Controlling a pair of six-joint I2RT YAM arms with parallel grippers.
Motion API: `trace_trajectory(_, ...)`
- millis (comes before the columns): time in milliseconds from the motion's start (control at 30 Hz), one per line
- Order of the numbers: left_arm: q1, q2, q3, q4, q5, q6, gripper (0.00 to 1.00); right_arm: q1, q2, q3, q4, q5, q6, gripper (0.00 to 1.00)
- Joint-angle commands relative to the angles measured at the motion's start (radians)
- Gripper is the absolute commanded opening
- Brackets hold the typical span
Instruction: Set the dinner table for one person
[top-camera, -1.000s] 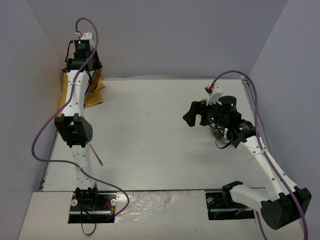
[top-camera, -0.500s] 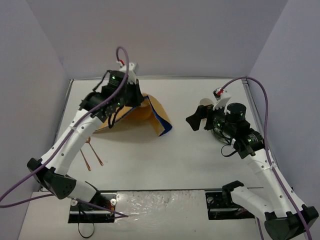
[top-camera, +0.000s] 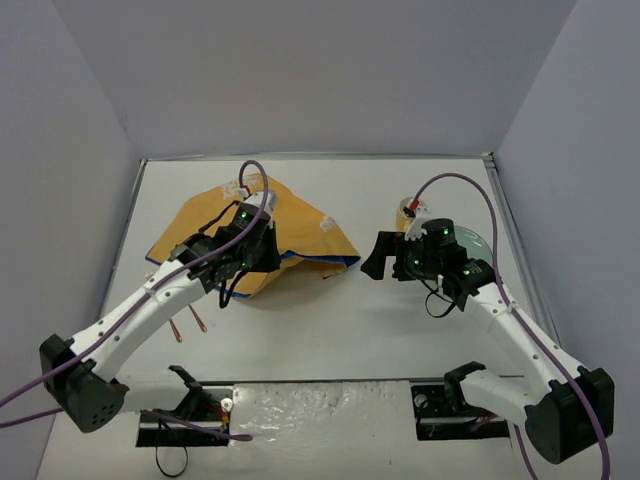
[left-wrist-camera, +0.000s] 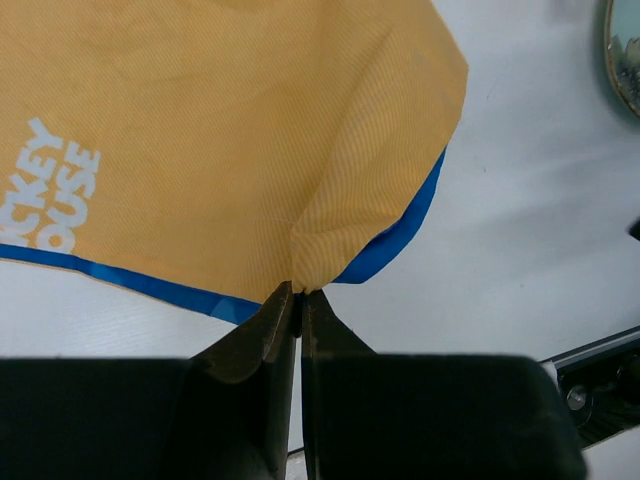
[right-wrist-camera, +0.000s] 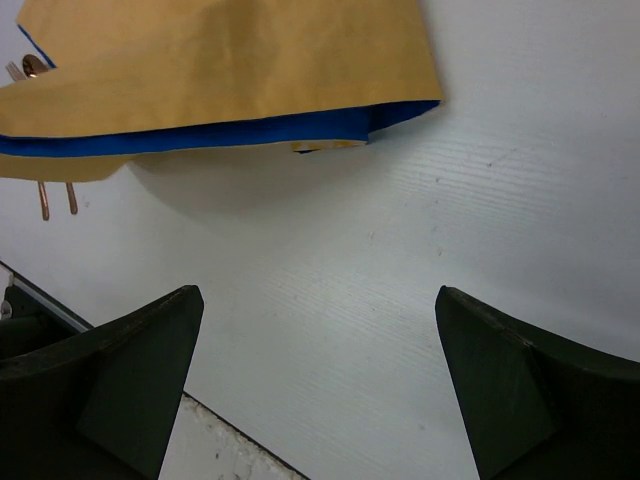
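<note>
1. Top external view: the white worktop (top-camera: 340, 325), walled on three sides, spans the whole cell and carries everything else.
2. An orange cloth (top-camera: 305, 235) with a blue edge lies rumpled on it, left of centre. Its near side is raised, and a shadow shows beneath.
3. My left hand (top-camera: 262, 250) sits at the cloth's near side. On the left wrist view the fingertips are clenched on a fold of the cloth (left-wrist-camera: 250, 130). The fabric is drawn into a peak where they meet, and white lettering shows at the left edge of that view.
4. My right hand (top-camera: 392, 240) hovers just right of the cloth's blue corner, released and grasping nothing.
5. On the right wrist view its fingers (right-wrist-camera: 130, 370) stand wide apart over bare worktop (right-wrist-camera: 400, 230), with the cloth (right-wrist-camera: 230, 60) beyond them.
6. A plate (top-camera: 482, 245) lies near the right wall, partly behind the right arm. Its rim also shows on the left wrist view (left-wrist-camera: 625, 50).
7. Thin copper utensils (top-camera: 187, 325) lie on the worktop beside the left arm. I cannot tell which pieces they are.
8. A small pale item (top-camera: 404, 210) sits just beyond the right hand, and I cannot tell what it is.
</note>
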Motion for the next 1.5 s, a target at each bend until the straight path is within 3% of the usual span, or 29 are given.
trace_trajectory(0,-0.007,-0.104,0.039,-0.065,-0.097,-0.009,0.0,0.017,0.07,0.031,0.051,0.062,0.048,0.98)
trace_trajectory(267,-0.007,-0.162,0.13,-0.197,-0.148,0.031,0.0,0.057,0.251,0.078,0.14,0.079,0.09,0.9)
trace_trajectory(633,-0.007,-0.091,0.341,-0.234,-0.137,0.072,0.0,0.158,0.416,0.006,0.356,0.054,0.125,0.88)
trace_trajectory(1000,-0.007,0.0,0.581,-0.265,-0.185,0.137,0.0,0.251,0.306,-0.078,0.453,0.05,0.026,0.96)
trace_trajectory(1467,-0.004,0.101,0.777,-0.279,-0.211,0.195,0.0,0.299,0.274,-0.185,0.709,-0.048,0.108,1.0)
